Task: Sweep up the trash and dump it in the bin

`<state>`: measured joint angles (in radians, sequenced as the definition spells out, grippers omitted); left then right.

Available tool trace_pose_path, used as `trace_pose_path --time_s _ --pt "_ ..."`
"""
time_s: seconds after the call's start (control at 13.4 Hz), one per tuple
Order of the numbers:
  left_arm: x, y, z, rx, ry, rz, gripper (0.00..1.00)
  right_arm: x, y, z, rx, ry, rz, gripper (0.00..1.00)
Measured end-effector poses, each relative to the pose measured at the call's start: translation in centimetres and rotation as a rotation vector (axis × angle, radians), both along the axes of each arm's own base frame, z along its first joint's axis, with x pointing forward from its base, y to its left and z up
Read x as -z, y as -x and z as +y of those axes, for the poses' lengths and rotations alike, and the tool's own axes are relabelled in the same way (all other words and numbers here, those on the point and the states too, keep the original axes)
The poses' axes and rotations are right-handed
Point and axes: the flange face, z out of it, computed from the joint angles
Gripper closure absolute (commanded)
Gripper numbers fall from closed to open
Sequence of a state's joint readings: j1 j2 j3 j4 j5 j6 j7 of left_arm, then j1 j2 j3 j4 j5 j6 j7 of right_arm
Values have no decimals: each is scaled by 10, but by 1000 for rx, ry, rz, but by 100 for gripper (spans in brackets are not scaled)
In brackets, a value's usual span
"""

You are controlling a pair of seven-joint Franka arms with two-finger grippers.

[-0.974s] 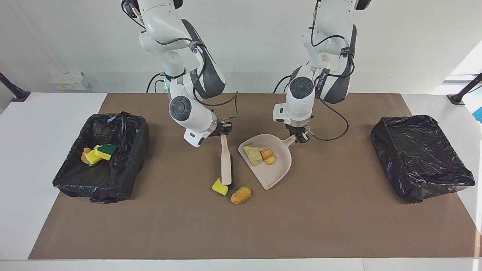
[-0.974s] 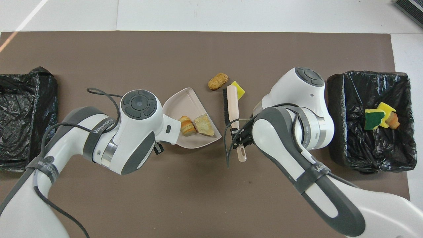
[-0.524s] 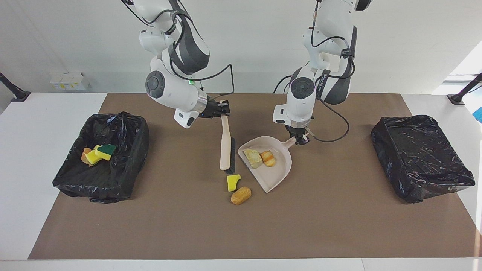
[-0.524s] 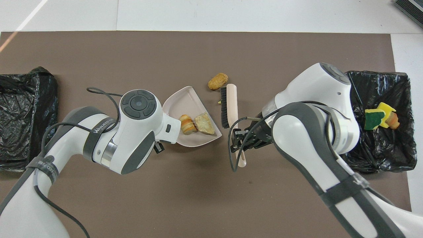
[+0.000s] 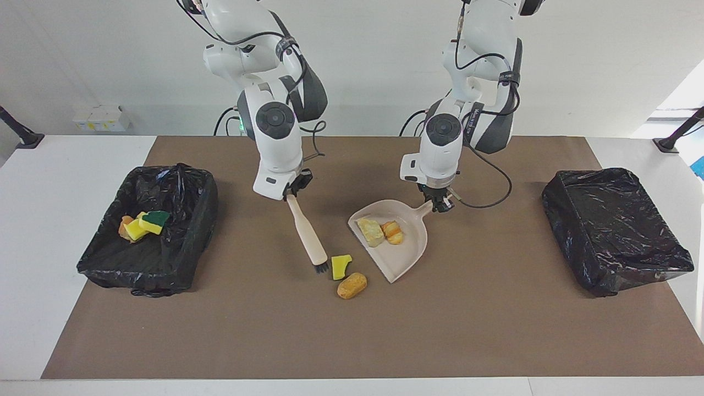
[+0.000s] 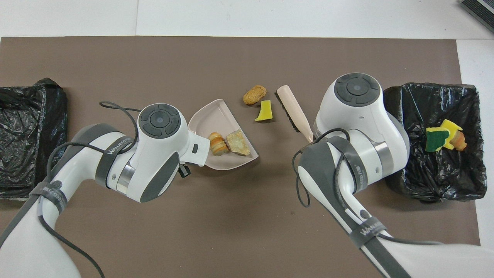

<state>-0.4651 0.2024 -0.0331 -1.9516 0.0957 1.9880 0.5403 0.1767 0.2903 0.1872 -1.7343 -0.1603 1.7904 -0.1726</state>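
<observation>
Brush (image 5: 308, 236) is clamped in right gripper (image 5: 291, 190) jaws, dustpan (image 5: 404, 253) in left gripper (image 5: 438, 202) jaws. Yellow sponge scrap (image 5: 341, 266) and bread lump (image 5: 352, 285) risk being pushed past the dustpan's open edge.

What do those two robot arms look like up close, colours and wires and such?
Both arms are glossy white with rounded dark grey shells and round grey joint caps. Black cables loop loosely along each. Grey bands on the forearms carry white lettering. Each ends in a small black tool: the left tool and the right tool.

one camera faces me from high across the table (image 5: 352, 341); another looks steeply down, probably above my shoulders; both share the mat (image 6: 231, 58).
</observation>
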Motion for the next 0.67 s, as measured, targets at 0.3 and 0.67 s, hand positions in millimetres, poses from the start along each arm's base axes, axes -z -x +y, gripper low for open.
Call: trace_pose_path --time_s 0.3,0.67 --pt "-1 -7 8 27 -24 -14 100 34 -54 -4 -172 81 -30 100" --pt "-1 -17 16 85 -30 -14 100 46 -81 -5 -165 34 -100 100"
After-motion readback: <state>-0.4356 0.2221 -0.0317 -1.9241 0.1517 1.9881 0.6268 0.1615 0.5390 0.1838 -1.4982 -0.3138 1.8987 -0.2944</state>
